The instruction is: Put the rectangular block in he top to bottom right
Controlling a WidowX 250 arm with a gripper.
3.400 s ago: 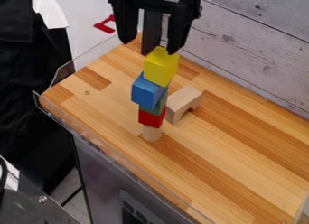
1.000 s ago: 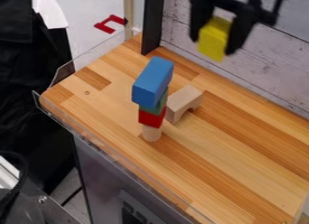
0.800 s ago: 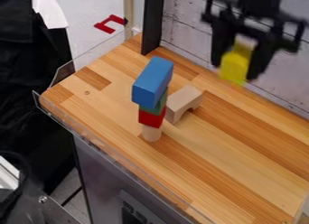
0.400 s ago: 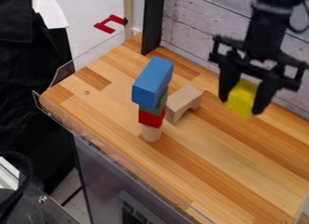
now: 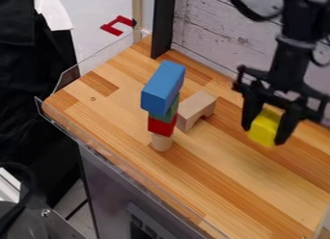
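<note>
The gripper (image 5: 263, 133) is closed around the yellow block (image 5: 265, 127), its two fingers against the block's sides, above the table's (image 5: 213, 185) right part, right of the blue block (image 5: 162, 87) and the arch (image 5: 197, 108).

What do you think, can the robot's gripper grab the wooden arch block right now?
Probably not right now: the gripper is holding the yellow block, so it would need to put that down first. The block tower also looks close to the wooden arch block.
</note>
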